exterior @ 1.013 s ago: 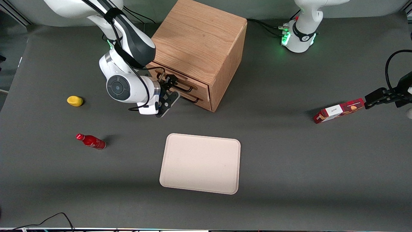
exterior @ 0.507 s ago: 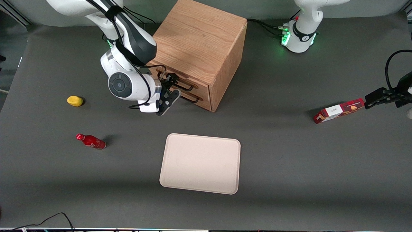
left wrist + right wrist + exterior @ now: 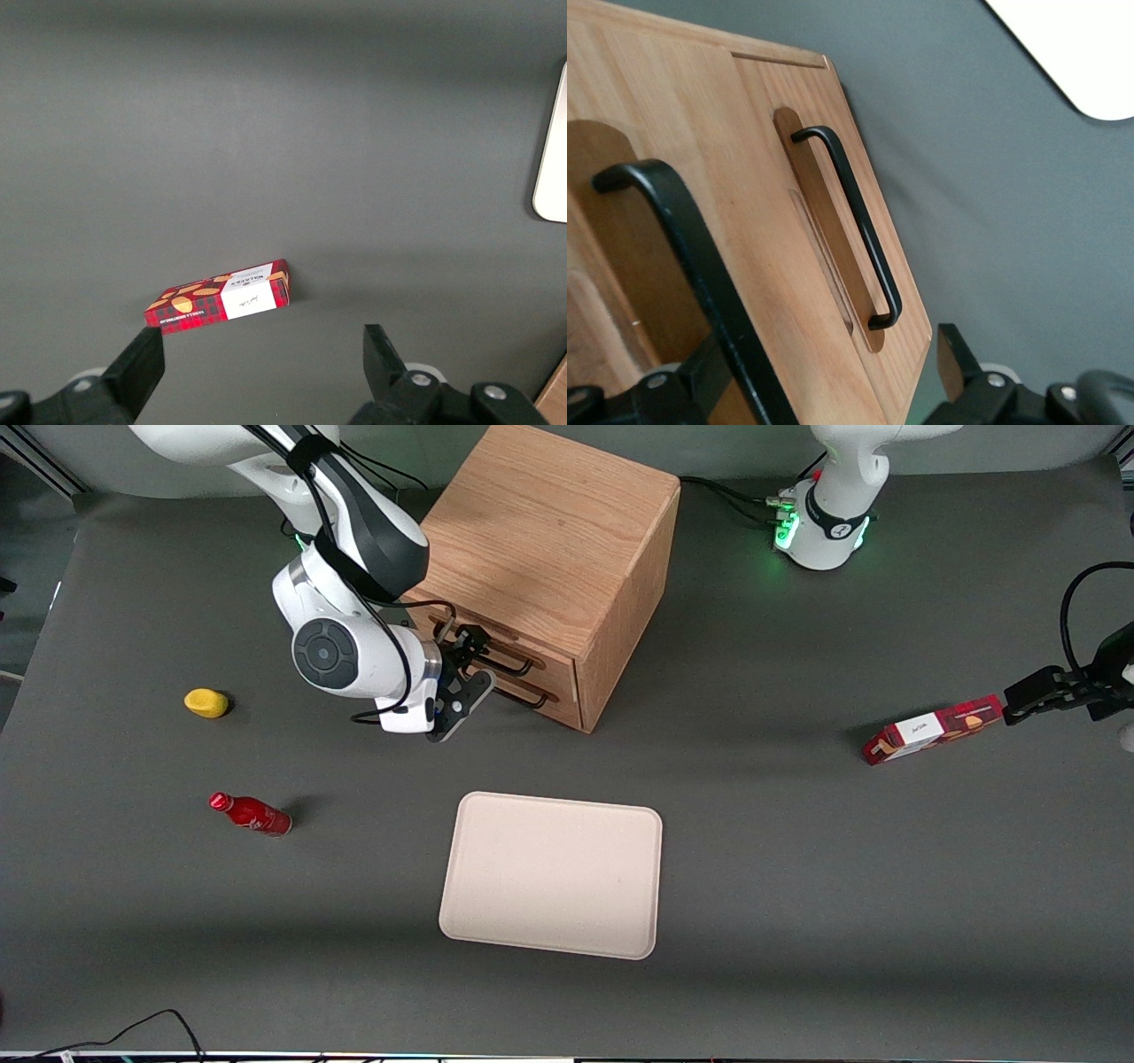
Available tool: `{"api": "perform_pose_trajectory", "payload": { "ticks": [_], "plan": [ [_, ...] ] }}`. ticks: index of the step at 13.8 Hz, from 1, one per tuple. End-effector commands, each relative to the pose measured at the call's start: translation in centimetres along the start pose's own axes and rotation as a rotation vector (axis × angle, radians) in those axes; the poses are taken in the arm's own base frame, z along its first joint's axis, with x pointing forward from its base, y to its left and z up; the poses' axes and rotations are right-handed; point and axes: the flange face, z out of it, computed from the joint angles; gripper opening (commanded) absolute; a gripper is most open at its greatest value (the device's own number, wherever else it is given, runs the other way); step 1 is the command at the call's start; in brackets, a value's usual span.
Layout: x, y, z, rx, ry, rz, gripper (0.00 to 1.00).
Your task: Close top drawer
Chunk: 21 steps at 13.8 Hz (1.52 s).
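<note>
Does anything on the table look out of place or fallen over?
The red bottle lies on its side toward the working arm's end, and the red biscuit box lies askew toward the parked arm's end. The gripper is at the top drawer of the oak cabinet.

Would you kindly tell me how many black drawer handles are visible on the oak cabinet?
2. The top drawer handle runs between the claw fingers; the lower drawer handle sits just below, on the cabinet front. None appear hidden.
</note>
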Motion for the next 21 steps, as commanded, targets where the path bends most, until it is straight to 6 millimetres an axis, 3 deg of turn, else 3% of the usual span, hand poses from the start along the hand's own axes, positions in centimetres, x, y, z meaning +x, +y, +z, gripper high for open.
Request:
{"api": "perform_pose_trajectory", "payload": {
  "ticks": [1, 4, 7, 10, 14, 18, 21],
  "plan": [
    [-0.1, 0.1, -2.8, 0.004, 0.056, 0.030, 1.00],
    [-0.1, 1.2, -6.4, -0.007, 0.123, 0.053, 1.00],
    [-1.5, 2.7, -12.0, -0.061, 0.225, 0.173, 1.00],
    [-4.5, 4.8, -17.3, -0.198, 0.312, 0.347, 1.00],
    [-7.4, 8.8, -20.2, -0.353, 0.351, 0.641, 1.00],
    [-12.5, 14.1, -24.9, -0.343, 0.382, 0.804, 1.00],
    [-16.4, 15.9, -27.4, -0.349, 0.420, 0.906, 1.00]
  ]
}}
